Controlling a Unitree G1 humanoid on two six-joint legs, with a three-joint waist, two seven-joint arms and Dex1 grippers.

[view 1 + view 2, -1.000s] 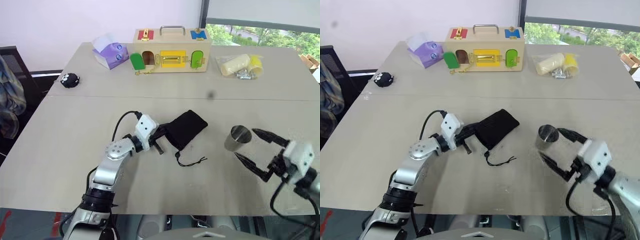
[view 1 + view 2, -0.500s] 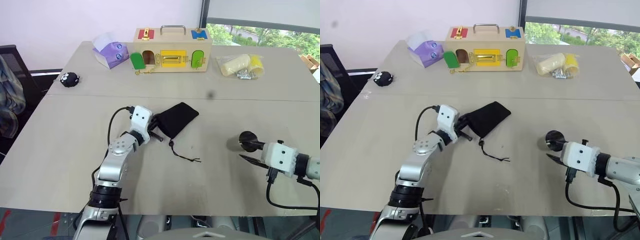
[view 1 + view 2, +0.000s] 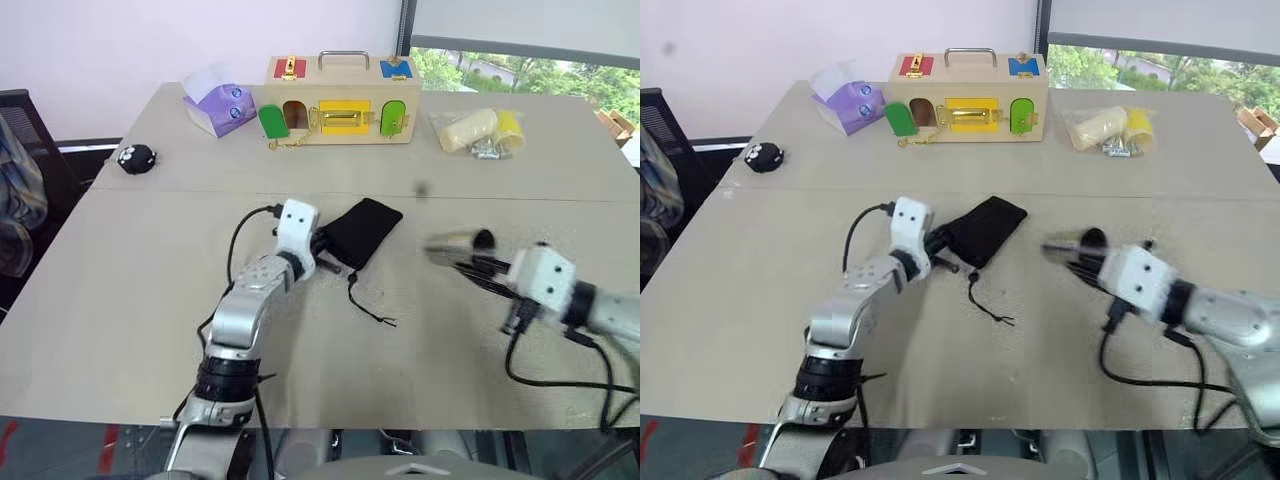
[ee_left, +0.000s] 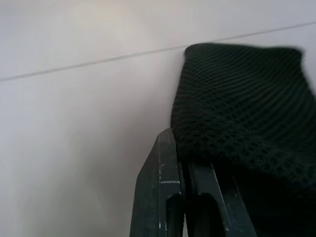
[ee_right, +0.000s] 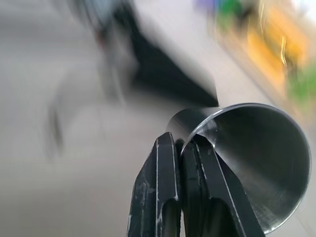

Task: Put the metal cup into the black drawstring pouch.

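The black drawstring pouch (image 3: pixel 364 229) lies mid-table, its cord (image 3: pixel 366 301) trailing toward me. My left gripper (image 3: pixel 322 250) is shut on the pouch's near end; the left wrist view shows the fabric (image 4: pixel 242 108) pinched between the shut fingers (image 4: pixel 170 163). The metal cup (image 3: pixel 455 243) hangs above the table to the right of the pouch, tipped on its side. My right gripper (image 3: pixel 476 265) is shut on its rim. In the right wrist view one finger sits inside the cup (image 5: pixel 256 168) and one outside, with the pouch blurred beyond.
At the table's far side stand a wooden lock box (image 3: pixel 343 98), a purple tissue box (image 3: pixel 217 103) and a bag with a pale yellow cylinder (image 3: pixel 478 130). A small black round toy (image 3: pixel 137 158) sits far left. A seam crosses the table (image 3: pixel 150 300).
My right gripper closed on the cup's rim, lifted it off the table and carried it left toward the pouch, tipping it sideways. The left gripper shifted slightly forward and up with the pouch.
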